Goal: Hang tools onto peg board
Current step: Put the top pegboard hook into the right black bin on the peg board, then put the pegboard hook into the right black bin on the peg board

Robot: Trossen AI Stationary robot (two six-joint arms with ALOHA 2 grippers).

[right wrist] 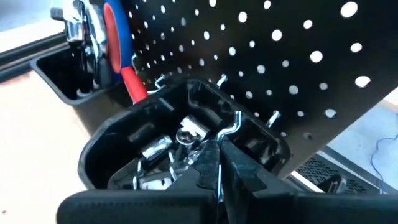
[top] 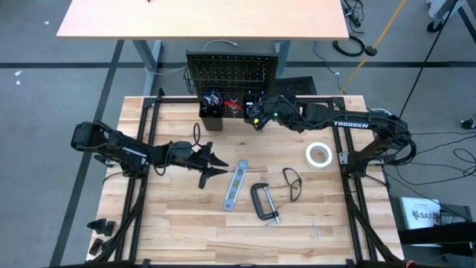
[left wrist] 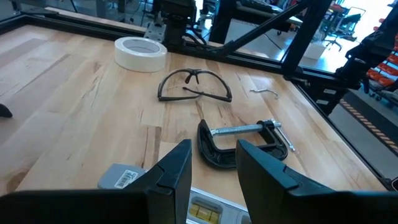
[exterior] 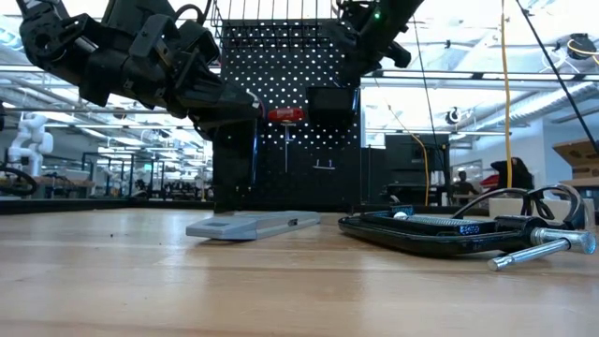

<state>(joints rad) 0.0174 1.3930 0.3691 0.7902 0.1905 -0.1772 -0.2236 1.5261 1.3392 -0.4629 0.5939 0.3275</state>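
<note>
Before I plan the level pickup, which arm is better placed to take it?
Probably left. The left claw, open, hovers right beside the level, which shows just past its fingers in its wrist view. The right claw is up at the peg board, shut on a metal hook.

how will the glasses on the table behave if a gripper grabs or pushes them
The glasses look thin-framed and light, so a push would probably slide them across the wooden table rather than tip them. Their arms are folded in behind the lens, so they may flex or swing when pinched. The smooth, curved lens could slip between the fingers.
</note>
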